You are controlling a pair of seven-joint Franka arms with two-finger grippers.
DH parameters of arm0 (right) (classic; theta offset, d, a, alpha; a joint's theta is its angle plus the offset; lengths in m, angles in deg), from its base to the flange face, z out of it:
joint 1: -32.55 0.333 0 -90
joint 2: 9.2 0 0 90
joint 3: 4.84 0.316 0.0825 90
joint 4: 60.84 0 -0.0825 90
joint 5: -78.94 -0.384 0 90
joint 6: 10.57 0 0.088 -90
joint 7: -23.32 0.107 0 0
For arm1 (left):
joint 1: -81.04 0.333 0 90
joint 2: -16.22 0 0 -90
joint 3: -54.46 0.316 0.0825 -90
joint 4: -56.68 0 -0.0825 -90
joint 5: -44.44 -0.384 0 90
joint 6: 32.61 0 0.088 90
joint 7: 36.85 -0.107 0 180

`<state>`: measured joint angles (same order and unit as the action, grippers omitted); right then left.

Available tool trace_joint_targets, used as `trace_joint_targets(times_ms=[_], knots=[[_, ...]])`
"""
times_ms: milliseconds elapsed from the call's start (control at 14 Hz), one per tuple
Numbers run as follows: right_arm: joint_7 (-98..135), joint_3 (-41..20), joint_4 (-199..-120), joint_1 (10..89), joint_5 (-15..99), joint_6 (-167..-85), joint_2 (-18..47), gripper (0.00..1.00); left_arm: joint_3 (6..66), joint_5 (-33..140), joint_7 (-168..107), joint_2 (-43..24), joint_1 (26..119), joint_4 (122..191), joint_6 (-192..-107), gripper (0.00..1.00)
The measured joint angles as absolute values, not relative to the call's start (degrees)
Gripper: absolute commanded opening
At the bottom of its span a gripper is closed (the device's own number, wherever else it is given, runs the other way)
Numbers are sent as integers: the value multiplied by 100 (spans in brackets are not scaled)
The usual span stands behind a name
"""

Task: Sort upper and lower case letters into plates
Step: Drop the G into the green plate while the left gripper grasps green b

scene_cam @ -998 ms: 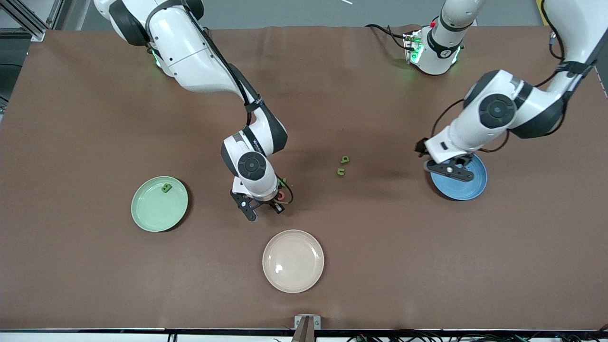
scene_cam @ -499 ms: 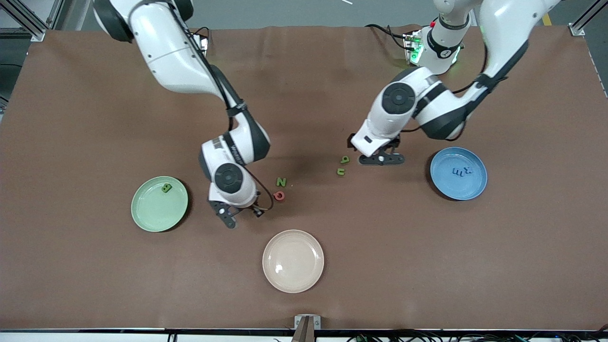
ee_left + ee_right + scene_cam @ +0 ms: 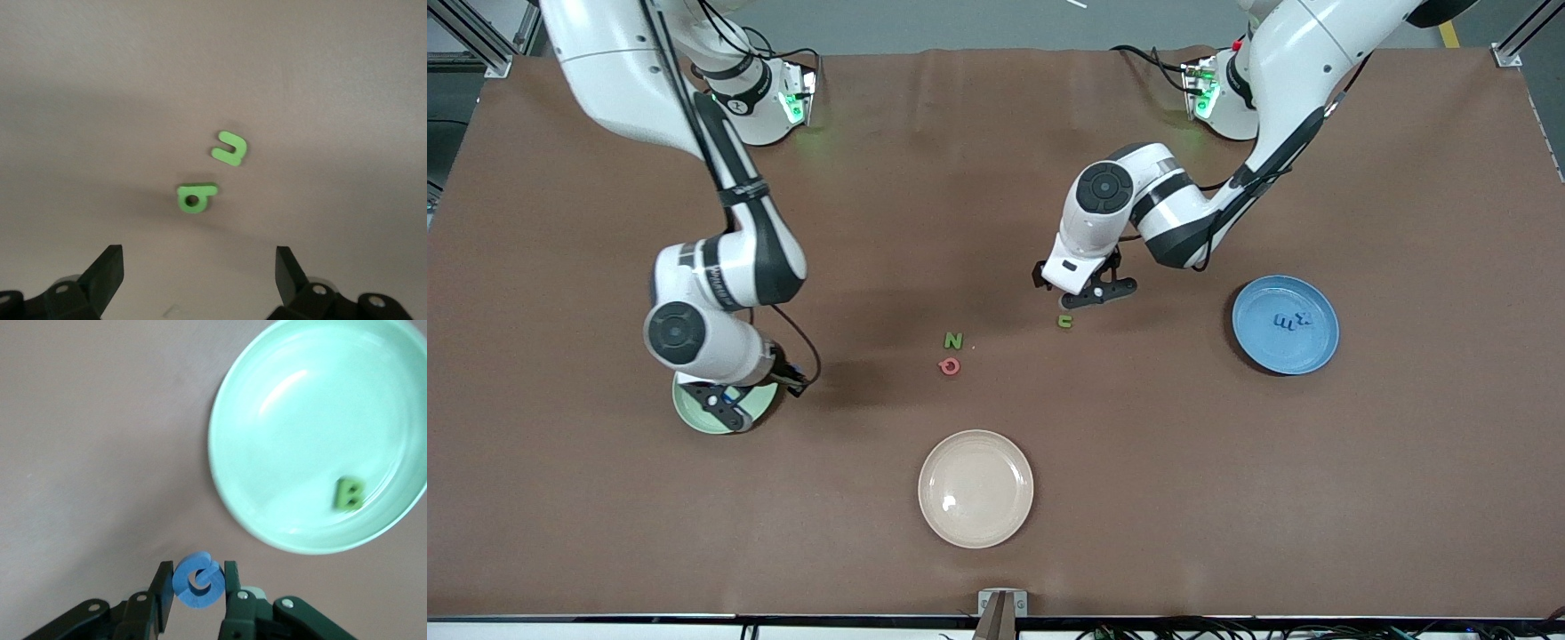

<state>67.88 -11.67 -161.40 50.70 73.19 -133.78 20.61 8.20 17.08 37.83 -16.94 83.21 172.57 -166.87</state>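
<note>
The right gripper (image 3: 193, 590) pinched the blue G (image 3: 197, 580), seemingly light and stiff, by its outer edges beside the mint plate (image 3: 230, 493), while the left gripper (image 3: 197, 277) hung wide over 2 green letters (image 3: 197, 197).

table (image 3: 1227, 498): brown | plates: mint (image 3: 687, 411), blue (image 3: 1320, 347), beige (image 3: 975, 488) | loose letters (image 3: 953, 340)
</note>
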Motion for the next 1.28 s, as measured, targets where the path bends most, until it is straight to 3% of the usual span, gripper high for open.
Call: trace_joint_targets(times_ms=[285, 713, 1283], knots=[[6032, -1164, -16419, 4580, 7319, -13582, 1974, 0, 1472, 1572, 4002, -1773, 7752, 17261, -17105, 100], [5923, -1114, -17400, 4519, 7319, -14908, 1979, 1, 1809, 780, 4526, -2047, 7571, 17284, -17572, 99], [5921, -1114, -17556, 4516, 7319, -15083, 1980, 8, 1811, 729, 4556, -2186, 7571, 17334, -17605, 58]])
